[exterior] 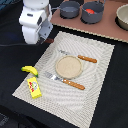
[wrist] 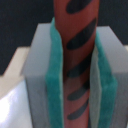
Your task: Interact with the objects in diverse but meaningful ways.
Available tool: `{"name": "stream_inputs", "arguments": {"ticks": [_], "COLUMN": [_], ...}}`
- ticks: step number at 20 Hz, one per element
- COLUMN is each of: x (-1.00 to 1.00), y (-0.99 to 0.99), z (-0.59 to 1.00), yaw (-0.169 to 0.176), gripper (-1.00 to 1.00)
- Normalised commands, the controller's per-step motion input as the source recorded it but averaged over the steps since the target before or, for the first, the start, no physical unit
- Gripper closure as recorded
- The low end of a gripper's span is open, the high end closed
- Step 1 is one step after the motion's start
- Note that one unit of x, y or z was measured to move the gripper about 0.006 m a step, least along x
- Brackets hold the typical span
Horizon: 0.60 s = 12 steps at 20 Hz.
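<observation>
While the gripper (wrist: 75, 75) hangs above the black cloth beside the far corner of the placemat (exterior: 95, 90) on the exterior view's left, its green pads (wrist: 54, 85) are clenched on a brown sausage (wrist: 76, 60) with dark stripes, which stands upright between them in the wrist view. Taking the round tan plate (exterior: 68, 67) at the placemat's middle as landmark: well to the plate's left, at the mat's edge, lies the yellow banana (exterior: 29, 70), and just nearer the camera than it, the yellow box (exterior: 34, 87) with red marks. A fork (exterior: 64, 81) lies just in front of the plate, a knife (exterior: 80, 57) just behind it. Beyond the plate, two dark pots (exterior: 70, 9) stand on a wooden board (exterior: 107, 29); the right one holds a red fruit (exterior: 90, 10).
</observation>
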Motion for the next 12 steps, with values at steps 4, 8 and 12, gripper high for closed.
{"name": "stream_inputs", "arguments": {"ticks": [4,8,12], "x": [0.0,0.0,0.0], "y": [0.76,0.77,0.75], "z": [0.48,0.44,0.37], "yaw": [-0.063,-0.051,-0.044], "gripper": [1.0,1.0,1.0]}}
